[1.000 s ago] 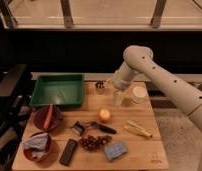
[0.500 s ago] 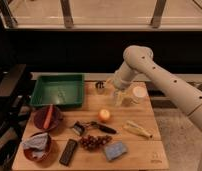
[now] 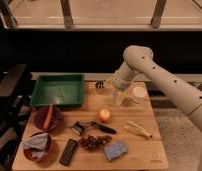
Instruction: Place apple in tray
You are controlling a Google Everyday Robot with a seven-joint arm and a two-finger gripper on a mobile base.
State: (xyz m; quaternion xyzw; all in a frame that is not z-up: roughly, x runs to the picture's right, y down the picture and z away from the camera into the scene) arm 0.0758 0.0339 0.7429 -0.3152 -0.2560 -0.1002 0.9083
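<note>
The apple (image 3: 104, 115), small, round and yellow-orange, sits on the wooden table near its middle. The green tray (image 3: 58, 77) stands at the table's back left and looks empty. My gripper (image 3: 118, 98) hangs from the white arm that reaches in from the right. It is above the table, behind and slightly right of the apple, and apart from it. The tray is well to the gripper's left.
A white cup (image 3: 139, 93) stands just right of the gripper and a small dark object (image 3: 99, 85) just left. A red bowl with a carrot (image 3: 47, 119), a bowl with a cloth (image 3: 36, 146), grapes (image 3: 91, 142), a blue sponge (image 3: 115, 150), a black utensil (image 3: 94, 126) and a yellow item (image 3: 136, 130) crowd the front.
</note>
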